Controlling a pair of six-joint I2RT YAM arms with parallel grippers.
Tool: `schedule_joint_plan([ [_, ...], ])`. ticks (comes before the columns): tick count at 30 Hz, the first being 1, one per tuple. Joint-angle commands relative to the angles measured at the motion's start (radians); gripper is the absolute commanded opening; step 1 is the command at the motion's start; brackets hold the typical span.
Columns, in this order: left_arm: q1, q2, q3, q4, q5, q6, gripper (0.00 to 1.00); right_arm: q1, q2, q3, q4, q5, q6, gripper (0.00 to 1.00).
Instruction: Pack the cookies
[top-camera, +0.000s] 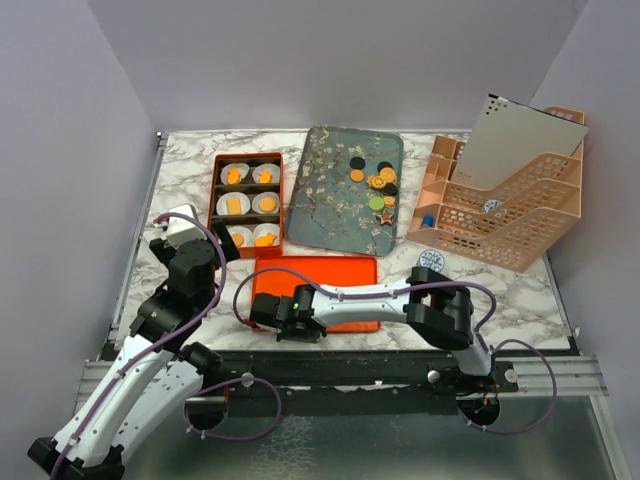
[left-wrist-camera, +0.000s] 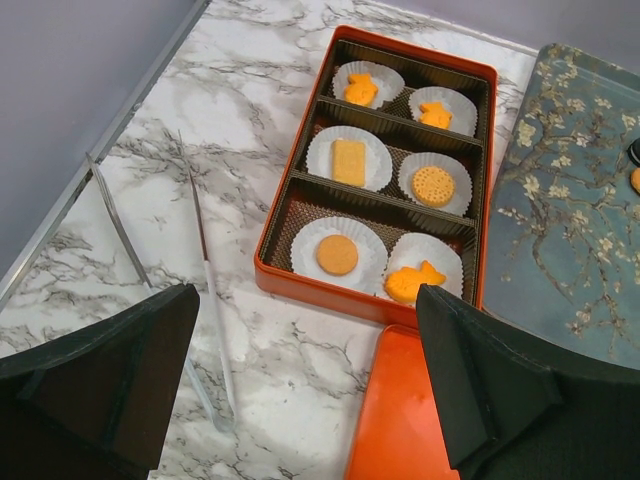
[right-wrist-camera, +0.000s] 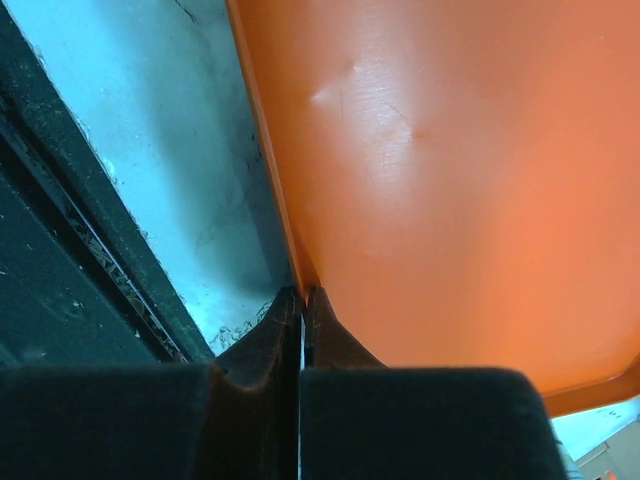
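Note:
An orange box (top-camera: 214, 196) holds six white liners, each with an orange cookie (left-wrist-camera: 337, 255). Loose cookies (top-camera: 378, 182), orange, black, one green (top-camera: 377, 203) and a brown star (top-camera: 386, 216), lie on the blue blossom tray (top-camera: 325, 205). The orange lid (top-camera: 335, 273) lies flat in front of the box. My right gripper (top-camera: 260, 312) is shut on the lid's near-left edge; the right wrist view shows the gripper (right-wrist-camera: 302, 295) pinching the lid's rim (right-wrist-camera: 450, 180). My left gripper (top-camera: 222, 246) is open and empty, high up by the box's near-left corner.
Metal tweezers (left-wrist-camera: 205, 300) lie on the marble left of the box. A peach file organizer (top-camera: 500, 215) with a grey sheet (top-camera: 520, 140) stands at the right. A round blue-and-white tin (top-camera: 432, 261) sits in front of it.

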Motion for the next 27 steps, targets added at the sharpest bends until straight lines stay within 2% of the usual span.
schedule_joint_plan([
  [1,-0.005,-0.002,0.012,-0.007,0.005,-0.015,0.99,-0.003,-0.077,-0.018,0.033,0.029,0.020,0.00],
  [9,-0.005,0.040,0.063,-0.075,0.031,-0.074,0.99,-0.004,-0.228,-0.093,0.110,0.044,0.046,0.01],
  [20,-0.005,0.078,0.092,-0.160,0.264,-0.269,0.99,-0.048,-0.452,-0.218,0.272,-0.023,0.101,0.01],
  [27,-0.005,0.079,0.081,-0.151,0.496,-0.384,0.98,-0.051,-0.514,-0.279,0.351,-0.007,0.118,0.00],
])
